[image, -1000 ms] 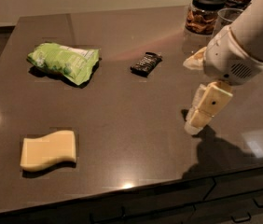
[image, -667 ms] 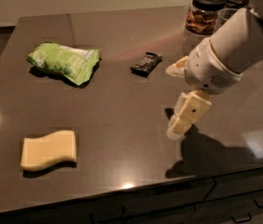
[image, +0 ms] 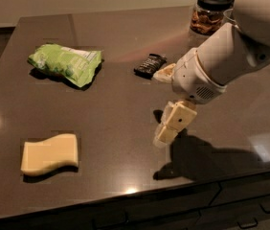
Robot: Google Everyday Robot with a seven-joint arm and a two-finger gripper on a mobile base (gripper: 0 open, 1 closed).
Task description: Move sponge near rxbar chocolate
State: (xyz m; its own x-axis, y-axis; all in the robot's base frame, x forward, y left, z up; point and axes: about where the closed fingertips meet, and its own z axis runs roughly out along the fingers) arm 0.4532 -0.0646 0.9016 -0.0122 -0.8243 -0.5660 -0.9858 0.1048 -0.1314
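— What did the dark tabletop (image: 125,109) carry?
— The gripper (image: 160,107) hung over its right part, jaws spread wide, holding nothing. A green chip bag (image: 65,63) lay well left of the jaws, farther back.
— And the sponge (image: 50,154)?
— Flat, well left of the jaws, toward the front edge. The rxbar chocolate (image: 150,64) lay just behind the upper jaw.

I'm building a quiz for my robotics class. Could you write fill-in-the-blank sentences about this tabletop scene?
The sponge near the table's front edge is pale ____. The green chip bag lies to the ____ of the rxbar chocolate. The gripper hangs over the table, to the ____ of the sponge.
Missing words: yellow; left; right.
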